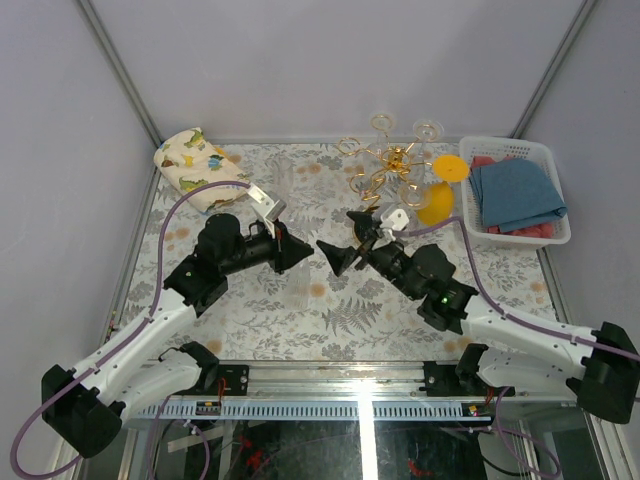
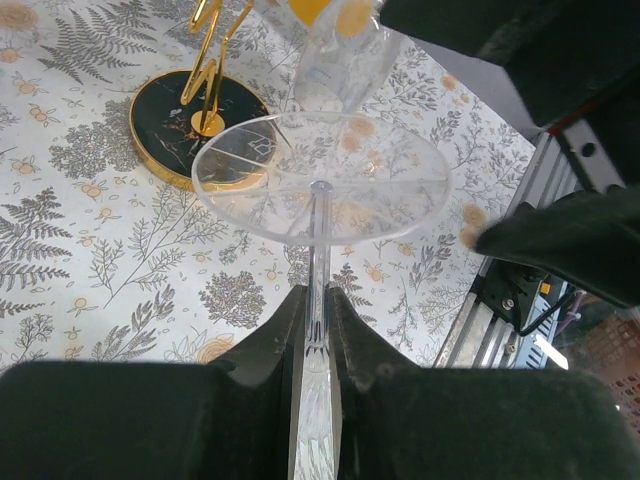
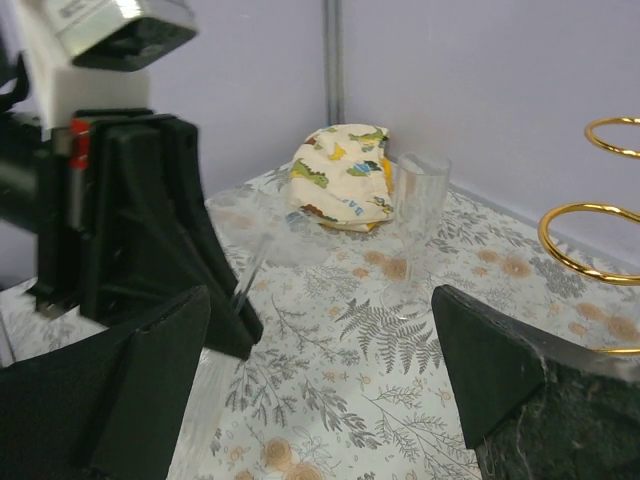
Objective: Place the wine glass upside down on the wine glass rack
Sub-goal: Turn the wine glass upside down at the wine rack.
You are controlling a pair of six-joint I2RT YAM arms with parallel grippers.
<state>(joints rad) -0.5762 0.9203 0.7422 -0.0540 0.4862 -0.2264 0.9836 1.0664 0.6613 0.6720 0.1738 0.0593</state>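
Note:
My left gripper (image 2: 320, 300) is shut on the stem of a clear wine glass (image 2: 320, 190). The glass's round foot points away from the wrist and its bowl lies back between the fingers. In the right wrist view the same stem (image 3: 248, 275) slants up out of the left gripper's black fingers (image 3: 215, 300). My right gripper (image 3: 320, 350) stands open just in front of it with nothing between its fingers. From above, the two grippers (image 1: 305, 250) (image 1: 337, 258) face each other at mid-table. The gold wine glass rack (image 1: 395, 165) stands behind them, and its black base (image 2: 195, 125) shows below the held glass.
Another clear glass (image 3: 418, 200) stands upright on the patterned cloth near a dinosaur-print bundle (image 1: 190, 160). A yellow glass (image 1: 440, 195) hangs at the rack's right side. A white basket (image 1: 515, 145) of blue and red cloths sits at the far right. A metal rail (image 2: 500, 300) edges the table.

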